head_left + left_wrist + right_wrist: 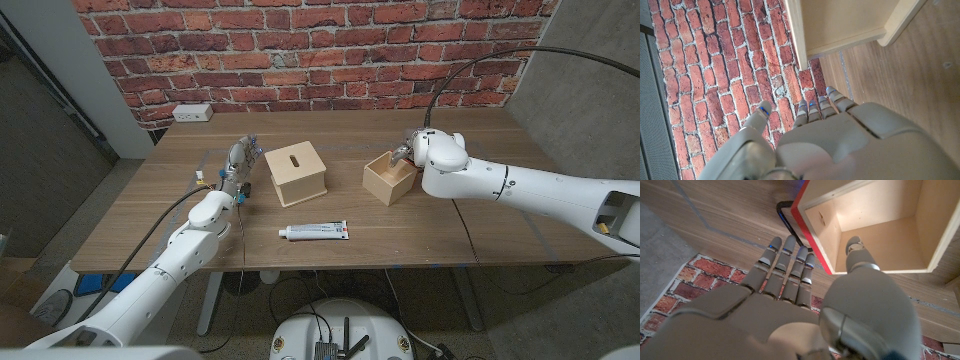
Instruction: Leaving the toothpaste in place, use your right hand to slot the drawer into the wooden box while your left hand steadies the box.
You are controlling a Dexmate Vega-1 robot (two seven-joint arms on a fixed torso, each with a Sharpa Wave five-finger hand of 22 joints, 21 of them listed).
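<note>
The open-topped pale wooden drawer (389, 177), red-fronted and holding nothing, sits right of the table's (140, 215) middle. The right hand (408, 152) straddles its far wall, thumb inside, fingers (785, 262) outside. The slotted pale wooden box (296, 173) stands left of it, the left hand (238, 166) just beside, fingers straight and together. A white toothpaste tube (314, 232) lies near the front edge.

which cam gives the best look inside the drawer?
Right wrist view: the drawer is seen open-side on, empty, with a red front edge. Head view shows it small, partly behind the right hand.
</note>
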